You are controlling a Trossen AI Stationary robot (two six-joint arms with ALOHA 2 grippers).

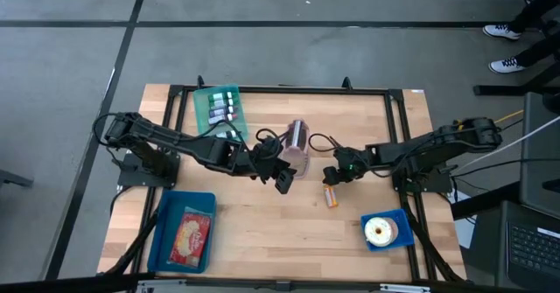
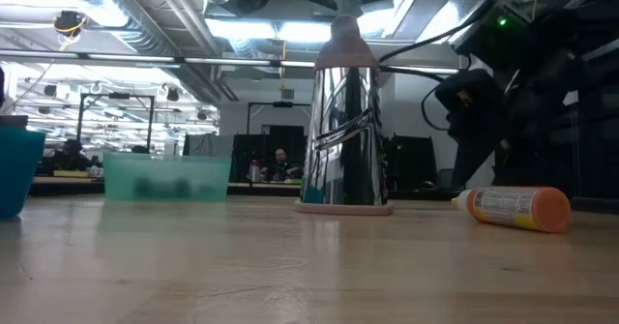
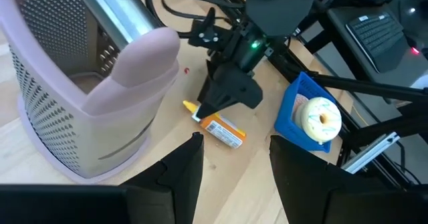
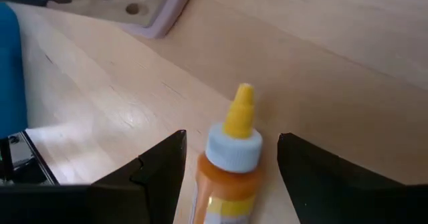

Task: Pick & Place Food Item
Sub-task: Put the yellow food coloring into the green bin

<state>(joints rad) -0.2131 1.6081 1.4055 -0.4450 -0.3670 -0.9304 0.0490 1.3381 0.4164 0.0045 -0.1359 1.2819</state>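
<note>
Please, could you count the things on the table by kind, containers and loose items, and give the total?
Blue trays: 2, a large tray with a food packet, a small tray with two donuts
Green bin: 1
Metal grater: 1
Orange bottle: 1
Total: 8 with the packet and donuts

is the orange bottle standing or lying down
Lying down: the bottle rests on its side on the table, nozzle pointing sideways.

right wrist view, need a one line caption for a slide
Open right gripper straddling a small orange squeeze bottle with yellow nozzle, lying on the light wooden table.
</note>
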